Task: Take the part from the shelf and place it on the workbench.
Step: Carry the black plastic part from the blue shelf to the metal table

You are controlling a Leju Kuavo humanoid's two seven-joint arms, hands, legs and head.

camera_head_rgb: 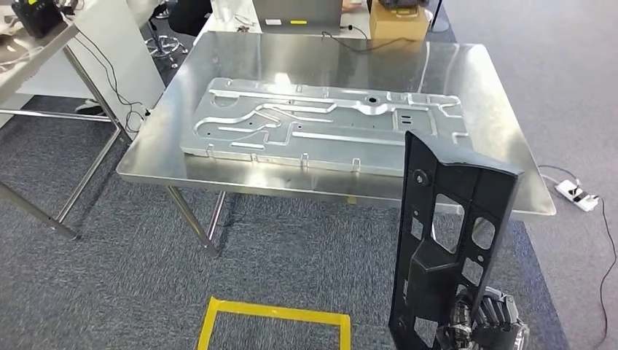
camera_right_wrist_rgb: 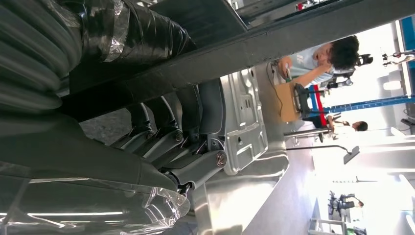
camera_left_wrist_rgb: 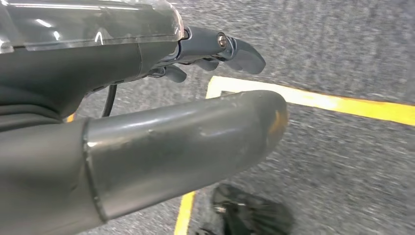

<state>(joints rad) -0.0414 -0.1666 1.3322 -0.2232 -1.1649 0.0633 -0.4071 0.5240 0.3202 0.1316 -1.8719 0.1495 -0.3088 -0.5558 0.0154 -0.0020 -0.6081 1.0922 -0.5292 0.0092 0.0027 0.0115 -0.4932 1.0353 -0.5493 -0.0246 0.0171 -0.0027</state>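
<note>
A long black plastic part point(camera_head_rgb: 444, 240) with several cut-outs stands upright at the lower right of the head view, in front of the near right corner of the steel workbench point(camera_head_rgb: 503, 117). My right hand point(camera_head_rgb: 481, 324) grips its lower end; in the right wrist view the fingers point(camera_right_wrist_rgb: 166, 132) wrap around the black part point(camera_right_wrist_rgb: 274, 34). My left hand point(camera_left_wrist_rgb: 161, 117) hangs over the grey carpet with its thumb and fingers point(camera_left_wrist_rgb: 230, 49) apart and nothing between them.
A large stamped metal panel point(camera_head_rgb: 321, 124) lies flat across the workbench. A cardboard box point(camera_head_rgb: 397, 22) and cables sit at its far edge. A yellow tape rectangle point(camera_head_rgb: 273, 321) marks the carpet. A white power strip point(camera_head_rgb: 577, 194) lies on the floor at right. People work in the background point(camera_right_wrist_rgb: 318, 58).
</note>
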